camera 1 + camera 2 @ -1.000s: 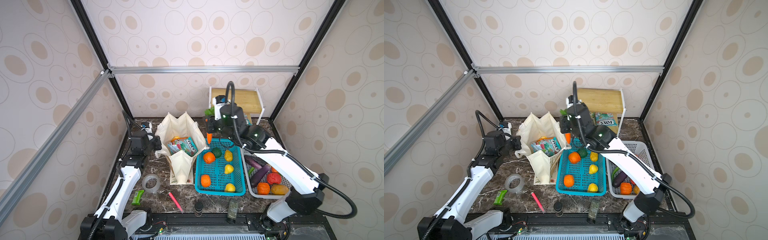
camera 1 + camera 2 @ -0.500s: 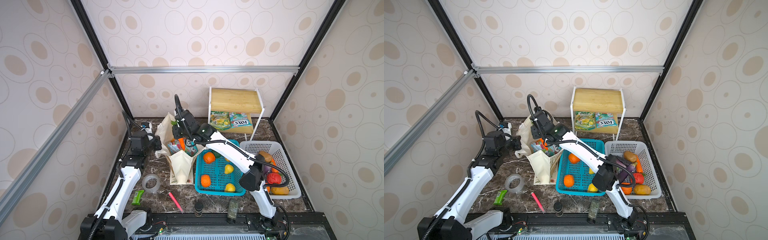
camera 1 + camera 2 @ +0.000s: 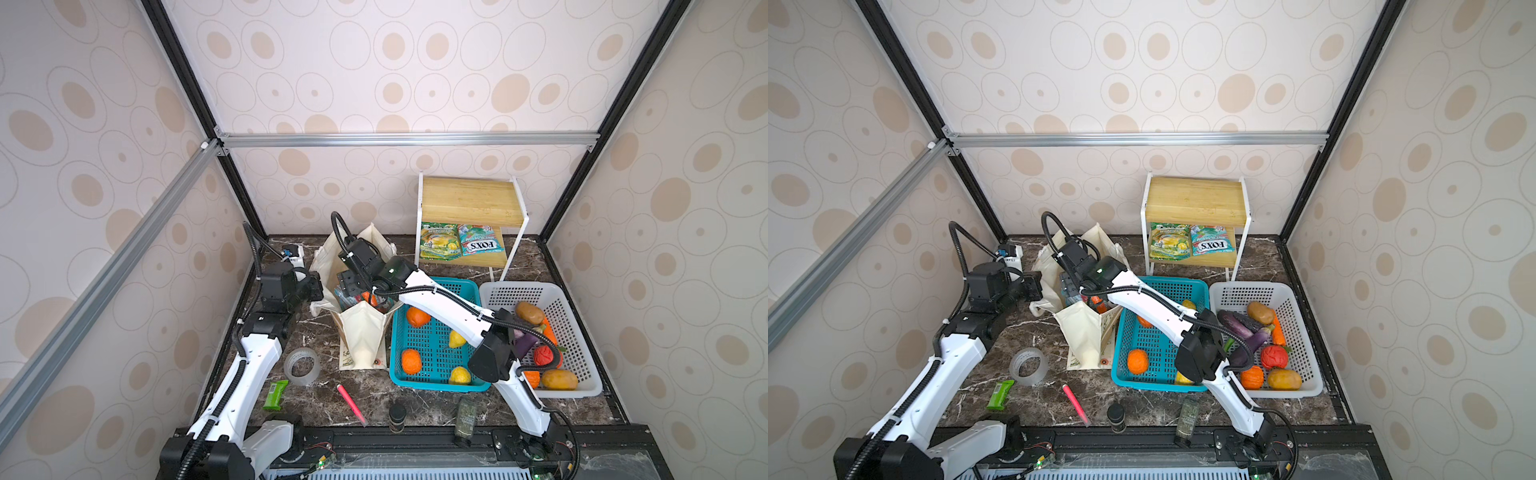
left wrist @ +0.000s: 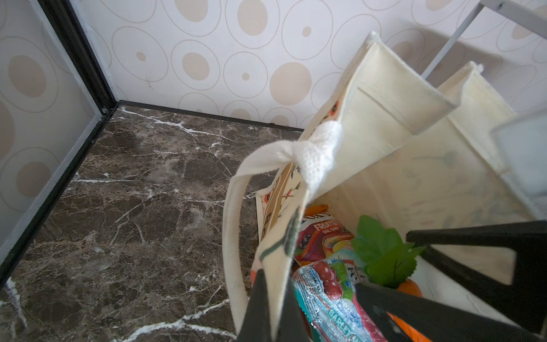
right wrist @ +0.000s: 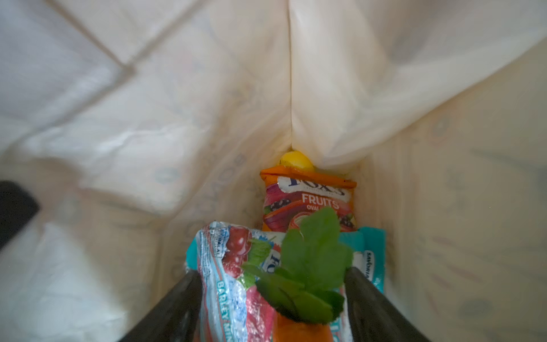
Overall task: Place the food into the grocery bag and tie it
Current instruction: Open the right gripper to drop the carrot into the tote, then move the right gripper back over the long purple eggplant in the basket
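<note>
Since a second ago the right arm has swung from over the turquoise basket (image 3: 465, 286) into the grocery bag (image 3: 363, 332). Its right gripper (image 5: 272, 274) now sits inside the bag with jaws spread and released. The leafy carrot (image 5: 302, 328) lies between the fingers, on top of the candy packets (image 5: 233, 284), with a yellow fruit (image 5: 296, 158) wedged in the far fold. The left gripper (image 4: 273, 299) has not shifted and stays clenched on the bag's near wall beside a white handle (image 4: 233, 222), holding the mouth apart. The right forearm lies across the turquoise basket and hides some of its fruit; the white basket (image 3: 498, 291) of vegetables stands just beside. Two shelf packets (image 3: 461, 243) lie on the rack (image 3: 469, 199) behind. Near the front edge lie a tape roll (image 3: 302, 365), a green bar (image 3: 275, 395), a pink pen (image 3: 351, 403) and two dark jars (image 3: 397, 415).
</note>
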{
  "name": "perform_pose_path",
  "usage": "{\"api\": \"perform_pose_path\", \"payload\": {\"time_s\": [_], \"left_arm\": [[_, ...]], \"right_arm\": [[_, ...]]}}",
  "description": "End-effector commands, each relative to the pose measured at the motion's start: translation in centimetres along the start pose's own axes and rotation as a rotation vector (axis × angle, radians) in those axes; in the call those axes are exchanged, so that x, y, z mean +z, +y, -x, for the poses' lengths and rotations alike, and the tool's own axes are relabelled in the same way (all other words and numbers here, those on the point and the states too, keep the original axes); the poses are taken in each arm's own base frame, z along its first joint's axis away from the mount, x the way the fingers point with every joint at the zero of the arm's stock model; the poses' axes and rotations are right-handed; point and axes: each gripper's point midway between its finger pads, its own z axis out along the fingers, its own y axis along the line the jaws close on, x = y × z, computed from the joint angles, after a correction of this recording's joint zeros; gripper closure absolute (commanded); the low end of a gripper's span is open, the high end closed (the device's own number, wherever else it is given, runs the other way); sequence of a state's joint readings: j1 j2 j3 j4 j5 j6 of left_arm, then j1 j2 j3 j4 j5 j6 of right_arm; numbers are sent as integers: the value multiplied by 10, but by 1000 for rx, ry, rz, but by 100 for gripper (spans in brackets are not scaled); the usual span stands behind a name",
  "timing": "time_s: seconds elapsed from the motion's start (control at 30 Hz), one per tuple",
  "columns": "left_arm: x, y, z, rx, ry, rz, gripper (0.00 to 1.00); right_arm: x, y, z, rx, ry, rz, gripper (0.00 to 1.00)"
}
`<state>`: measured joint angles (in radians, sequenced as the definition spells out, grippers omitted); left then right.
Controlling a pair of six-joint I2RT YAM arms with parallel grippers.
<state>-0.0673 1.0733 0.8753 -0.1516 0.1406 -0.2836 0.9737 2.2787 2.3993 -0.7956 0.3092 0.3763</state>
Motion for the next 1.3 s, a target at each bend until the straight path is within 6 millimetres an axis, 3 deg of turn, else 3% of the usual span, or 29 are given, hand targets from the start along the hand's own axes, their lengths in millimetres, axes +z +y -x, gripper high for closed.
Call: {"api": "perform_pose_path", "payload": {"time_s": [0.0, 0.13, 0.17, 0.23, 0.33, 0.47, 0.63, 0.8, 0.87, 1.07, 1.27], "left_arm": [[-12, -4, 27, 20, -99, -9, 100], [-13, -3, 28, 21, -102, -6, 100], [-13, -3, 28, 20, -102, -6, 100], [-13, -4, 28, 19, -104, -7, 100], [-13, -2, 27, 19, -102, -1, 100], [-13, -2, 28, 23, -99, 1, 100], [-14, -3, 28, 24, -104, -1, 100], [-12, -4, 27, 20, -98, -12, 100], [-12, -4, 27, 19, -97, -13, 100], [-10, -5, 25, 18, -86, -16, 100], [-10, -4, 24, 22, -86, -9, 100]], "right_arm": [[-68, -4, 39, -22, -119, -28, 17], [-131, -21, 59, 1, -208, -9, 11], [-141, -28, 54, -5, -210, -11, 2], [-169, -43, 53, 14, -249, -23, 0], [-199, -68, 39, 106, -285, -26, 0], [-227, -106, 5, 250, -275, -52, 0], [-240, -154, -57, 259, -188, -3, 0], [-251, -251, -133, 509, -131, -167, 0], [-253, -280, -166, 596, -67, -251, 0], [-243, -327, -252, 900, 170, -509, 0], [-215, -339, -282, 1115, 240, -492, 3]]}}
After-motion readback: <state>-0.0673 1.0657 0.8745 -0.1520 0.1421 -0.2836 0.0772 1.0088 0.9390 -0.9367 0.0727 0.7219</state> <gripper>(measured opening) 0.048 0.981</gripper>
